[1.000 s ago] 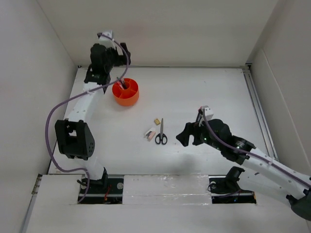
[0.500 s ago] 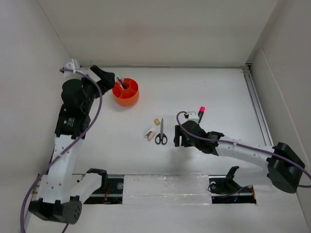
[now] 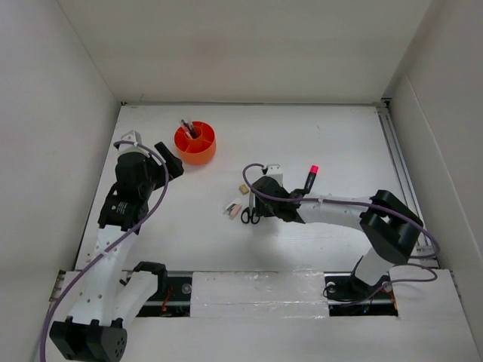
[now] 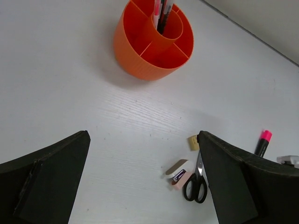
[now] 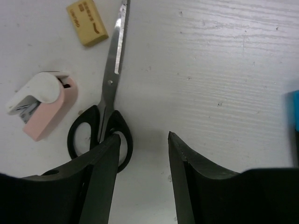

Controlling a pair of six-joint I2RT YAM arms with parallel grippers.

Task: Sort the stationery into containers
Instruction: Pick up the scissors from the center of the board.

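Note:
Black-handled scissors (image 5: 110,84) lie shut on the white table, blades pointing away. My right gripper (image 5: 143,136) is low over their handles (image 3: 250,216). Its left fingertip (image 5: 112,144) covers the right handle loop, and its jaws are half narrowed with a gap between them. A tan eraser (image 5: 87,22) and a small white-and-pink stapler (image 5: 49,114) lie just left of the scissors. A pink-capped marker (image 3: 310,178) lies to the right. The orange tub (image 4: 152,39) holds pens (image 4: 161,11) in its central cup. My left gripper (image 4: 144,135) hovers wide open near the tub (image 3: 195,143).
A blue cap (image 5: 295,112) shows at the right edge of the right wrist view. White walls enclose the table on the left, the far side and the right. A metal rail (image 3: 400,166) runs along the right side.
My right gripper has swung left from the marker side onto the scissors' handles, and its jaws have narrowed. The left arm has pulled back from above the tub, toward me.

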